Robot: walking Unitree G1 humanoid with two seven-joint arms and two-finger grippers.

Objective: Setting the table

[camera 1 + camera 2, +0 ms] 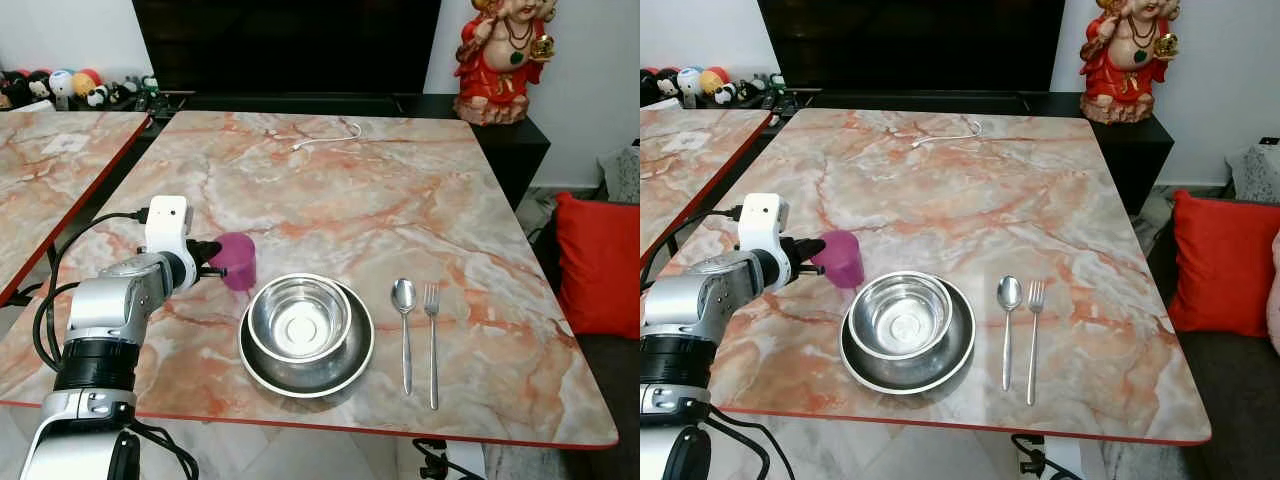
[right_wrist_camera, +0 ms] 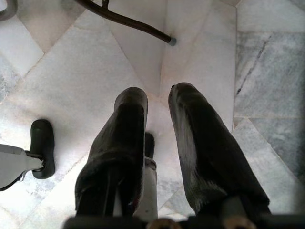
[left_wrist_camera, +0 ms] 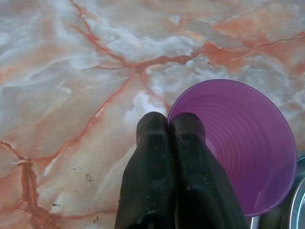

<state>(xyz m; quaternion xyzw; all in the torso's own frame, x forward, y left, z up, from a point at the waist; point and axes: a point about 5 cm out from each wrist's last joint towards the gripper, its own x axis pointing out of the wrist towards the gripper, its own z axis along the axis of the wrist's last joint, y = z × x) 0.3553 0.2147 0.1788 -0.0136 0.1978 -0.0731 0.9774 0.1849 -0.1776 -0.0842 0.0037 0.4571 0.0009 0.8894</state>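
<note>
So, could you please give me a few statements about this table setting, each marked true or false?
1. The left gripper is shut on the rim of the purple cup. True.
2. The steel bowl sits inside a larger steel dish. True.
3. The fork lies between the bowl and the spoon. False: the spoon lies nearer the bowl.
4. The cup lies tipped on its side. False: it stands upright.
5. The right gripper hangs over the floor. True.

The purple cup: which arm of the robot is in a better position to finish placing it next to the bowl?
Left. The left gripper is pinched shut on the purple cup's rim, beside the bowl. The right gripper hangs over the floor, fingers apart.
</note>
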